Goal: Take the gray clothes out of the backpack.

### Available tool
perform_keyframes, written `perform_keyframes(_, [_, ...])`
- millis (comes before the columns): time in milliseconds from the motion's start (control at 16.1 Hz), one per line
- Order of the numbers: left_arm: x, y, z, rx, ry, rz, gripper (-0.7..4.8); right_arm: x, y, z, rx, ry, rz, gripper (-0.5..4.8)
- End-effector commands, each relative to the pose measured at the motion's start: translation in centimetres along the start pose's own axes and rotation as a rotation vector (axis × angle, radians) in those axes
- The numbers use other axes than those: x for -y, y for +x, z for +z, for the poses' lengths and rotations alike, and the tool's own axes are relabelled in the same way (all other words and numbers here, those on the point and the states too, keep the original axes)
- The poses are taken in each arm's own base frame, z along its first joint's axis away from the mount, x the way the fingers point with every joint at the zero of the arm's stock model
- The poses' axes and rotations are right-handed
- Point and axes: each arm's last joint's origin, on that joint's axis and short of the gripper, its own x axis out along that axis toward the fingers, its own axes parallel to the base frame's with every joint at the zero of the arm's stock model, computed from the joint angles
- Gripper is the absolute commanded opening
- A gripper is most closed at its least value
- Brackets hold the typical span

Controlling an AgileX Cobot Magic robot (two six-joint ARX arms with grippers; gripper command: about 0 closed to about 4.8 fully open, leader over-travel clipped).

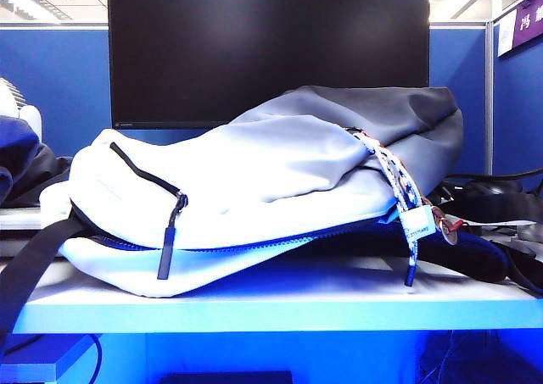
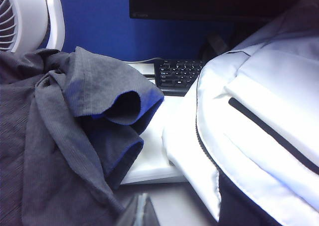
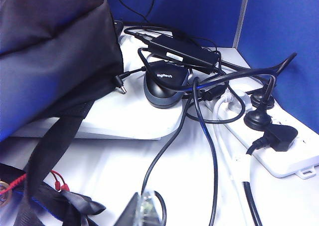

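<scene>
- Exterior view: the backpack (image 1: 254,189) lies on its side across the white table (image 1: 280,303), black zipper pull (image 1: 167,247) hanging at its front, braided cord (image 1: 399,176) with a white tag (image 1: 417,225) at the right; a dark monitor (image 1: 267,45) stands behind; neither gripper shows here
- Left wrist view: the gray clothes (image 2: 65,136) lie heaped just beside the backpack (image 2: 259,116), outside it; a keyboard (image 2: 179,74) sits beyond; the left gripper (image 2: 138,213) hangs low at the near edge, jaws clenched, empty
- Right wrist view: the right gripper (image 3: 142,213), clenched and empty, hangs over tangled cables (image 3: 199,116) near a power strip (image 3: 279,146) and a mouse (image 3: 164,84); the backpack's dark panel (image 3: 55,46) lies alongside
</scene>
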Motion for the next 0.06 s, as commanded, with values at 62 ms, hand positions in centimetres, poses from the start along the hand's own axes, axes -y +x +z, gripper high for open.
perform_keyframes(62, [-0.01,-0.02,0.11,0.011,0.007,0.002,-0.05,-0.01,0.06,-0.11,0.009,-0.003,0.002,-0.07])
